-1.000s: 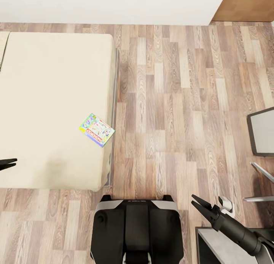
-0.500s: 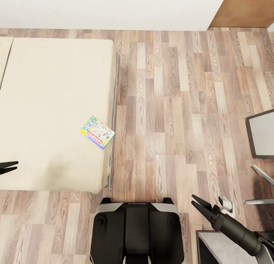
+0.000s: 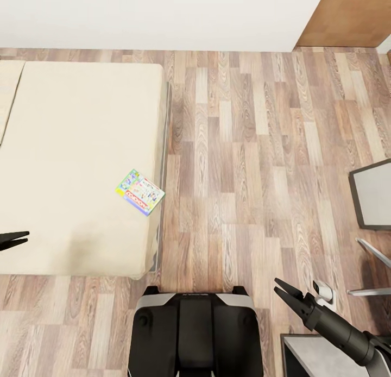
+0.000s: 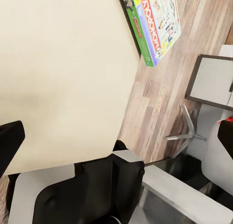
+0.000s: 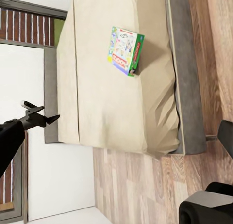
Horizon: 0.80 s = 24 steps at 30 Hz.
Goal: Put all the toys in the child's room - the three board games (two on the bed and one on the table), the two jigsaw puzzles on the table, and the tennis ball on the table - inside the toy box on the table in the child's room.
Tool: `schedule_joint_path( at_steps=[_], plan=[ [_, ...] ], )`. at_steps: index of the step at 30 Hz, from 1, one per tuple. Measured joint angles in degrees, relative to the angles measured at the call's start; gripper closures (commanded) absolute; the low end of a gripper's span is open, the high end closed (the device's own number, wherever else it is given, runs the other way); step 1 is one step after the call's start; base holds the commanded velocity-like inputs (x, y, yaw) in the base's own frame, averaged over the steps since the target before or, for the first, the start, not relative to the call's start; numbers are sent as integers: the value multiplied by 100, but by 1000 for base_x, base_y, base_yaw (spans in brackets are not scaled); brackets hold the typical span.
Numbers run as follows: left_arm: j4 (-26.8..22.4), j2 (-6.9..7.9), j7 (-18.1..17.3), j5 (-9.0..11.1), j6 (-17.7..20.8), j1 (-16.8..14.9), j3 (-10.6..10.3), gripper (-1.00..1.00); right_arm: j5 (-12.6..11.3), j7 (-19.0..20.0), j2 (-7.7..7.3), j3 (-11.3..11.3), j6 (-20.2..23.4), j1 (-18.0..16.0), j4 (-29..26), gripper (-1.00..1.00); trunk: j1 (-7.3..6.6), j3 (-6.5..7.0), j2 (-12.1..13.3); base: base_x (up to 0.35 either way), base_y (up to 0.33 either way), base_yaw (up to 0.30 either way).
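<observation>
The Monopoly board game (image 3: 139,192) lies at ten o'clock on the bed (image 3: 65,149). Likely light and stiff; pinch its overhanging edge. Both the left gripper (image 3: 13,239) and the right gripper (image 3: 283,290) are spread, empty.

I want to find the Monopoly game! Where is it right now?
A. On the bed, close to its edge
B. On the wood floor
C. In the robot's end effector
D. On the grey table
A. The green Monopoly box lies flat on the cream bed, near the side edge next to the wood floor; neither the left end effector nor the right end effector touches it.
</observation>
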Motion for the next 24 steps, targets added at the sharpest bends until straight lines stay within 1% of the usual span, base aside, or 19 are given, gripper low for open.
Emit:
schedule_joint_path(
  at_steps=[24],
  plan=[
    [38,-82,0,-9,-25,3,-2,-100,-5,-7,5,4,1,0,2,-100,0,225,0,0,0,0]
  ],
)
